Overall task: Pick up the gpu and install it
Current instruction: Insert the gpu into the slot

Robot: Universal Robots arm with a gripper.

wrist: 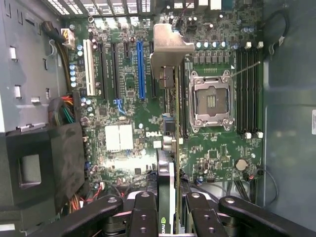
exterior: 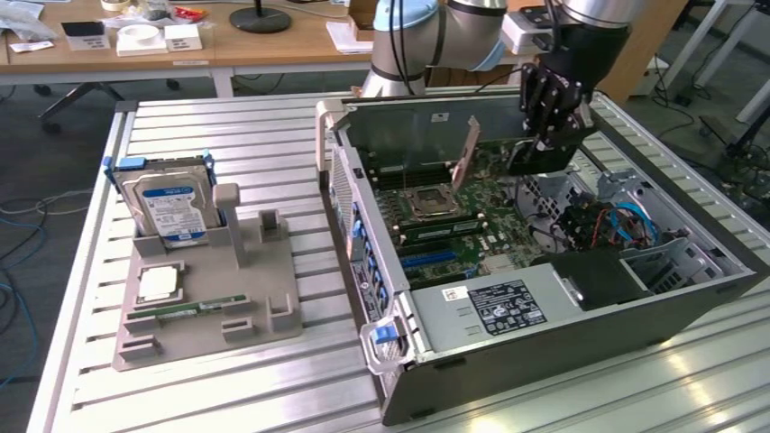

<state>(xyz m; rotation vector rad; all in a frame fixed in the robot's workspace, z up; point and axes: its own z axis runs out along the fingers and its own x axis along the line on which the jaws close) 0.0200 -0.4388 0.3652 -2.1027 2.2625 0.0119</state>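
Black jointed fingers (wrist: 170, 210) clamp the thin flat gpu (wrist: 170, 123) edge-on, its silvery bracket over the green motherboard (wrist: 123, 98) inside the open grey computer case (exterior: 578, 307); its lower edge is hard to make out. A boxy hard drive (exterior: 169, 203) stands on the ribbed metal counter (exterior: 241, 126)

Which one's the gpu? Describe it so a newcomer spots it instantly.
Find the open computer case on the metal table. Inside, over the green motherboard, the tool sits next to a thin card standing on edge: the gpu. Unlike the memory sticks lying low, it rises tall.
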